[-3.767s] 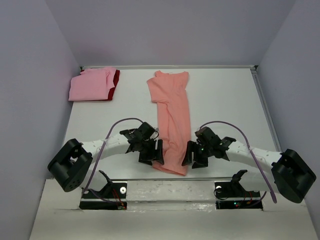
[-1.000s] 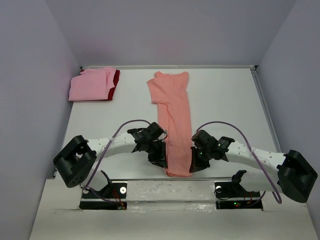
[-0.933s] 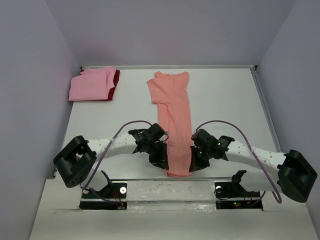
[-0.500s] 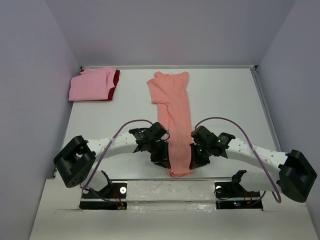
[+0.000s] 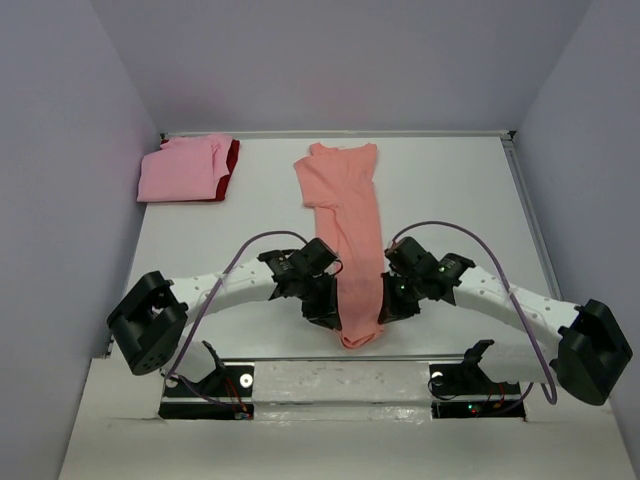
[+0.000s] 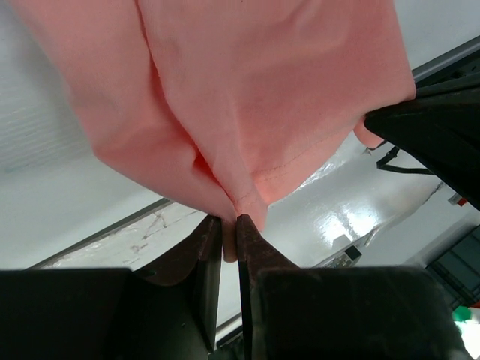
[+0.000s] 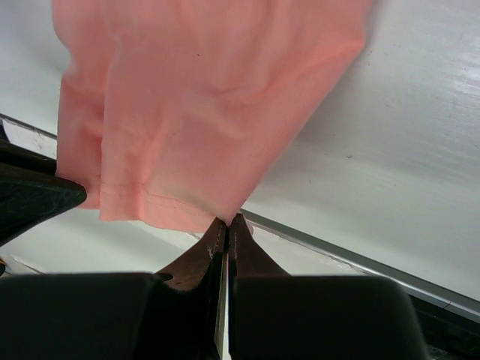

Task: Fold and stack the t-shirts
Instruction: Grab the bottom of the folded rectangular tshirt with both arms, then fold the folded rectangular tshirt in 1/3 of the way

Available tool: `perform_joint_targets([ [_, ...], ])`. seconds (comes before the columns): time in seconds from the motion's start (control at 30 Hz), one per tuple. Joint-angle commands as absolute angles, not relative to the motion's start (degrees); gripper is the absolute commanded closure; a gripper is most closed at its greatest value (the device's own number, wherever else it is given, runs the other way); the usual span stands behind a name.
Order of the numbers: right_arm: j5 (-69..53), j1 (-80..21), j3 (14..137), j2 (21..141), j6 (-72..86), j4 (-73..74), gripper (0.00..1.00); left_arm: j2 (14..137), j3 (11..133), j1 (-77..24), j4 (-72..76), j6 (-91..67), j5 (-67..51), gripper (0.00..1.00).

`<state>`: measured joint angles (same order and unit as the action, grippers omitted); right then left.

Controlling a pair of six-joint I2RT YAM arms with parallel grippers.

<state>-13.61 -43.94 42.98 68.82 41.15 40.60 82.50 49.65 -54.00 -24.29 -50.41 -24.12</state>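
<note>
A salmon-orange t-shirt lies folded into a long strip down the middle of the table, collar end far, hem end near. My left gripper is shut on the hem's left corner, and my right gripper is shut on its right corner. The near end of the shirt is lifted off the table between them. A lighter pink t-shirt lies folded at the far left on top of a dark red t-shirt, of which only an edge shows.
Grey walls close in the table on the left, right and back. A metal rail runs along the near edge by the arm bases. The other gripper's black body shows at the right of the left wrist view.
Both grippers, shut on the hem corners, have moved up and away from the near edge, lifting the shirt's near end. The folded pile has not moved.
</note>
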Motion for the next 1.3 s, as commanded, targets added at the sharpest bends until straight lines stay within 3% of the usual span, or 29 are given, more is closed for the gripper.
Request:
perform_joint_targets([
  [0.0, -12.4, -42.7, 46.4, 69.1, 39.5, 41.4, 1.0, 81.6, 52.4, -53.9, -27.2, -49.7, -22.3, 0.76],
  [1.27, -12.7, -35.0, 58.4, 75.7, 33.1, 44.2, 1.0, 85.0, 64.2, -44.3, -34.9, -41.8, -16.6, 0.77],
])
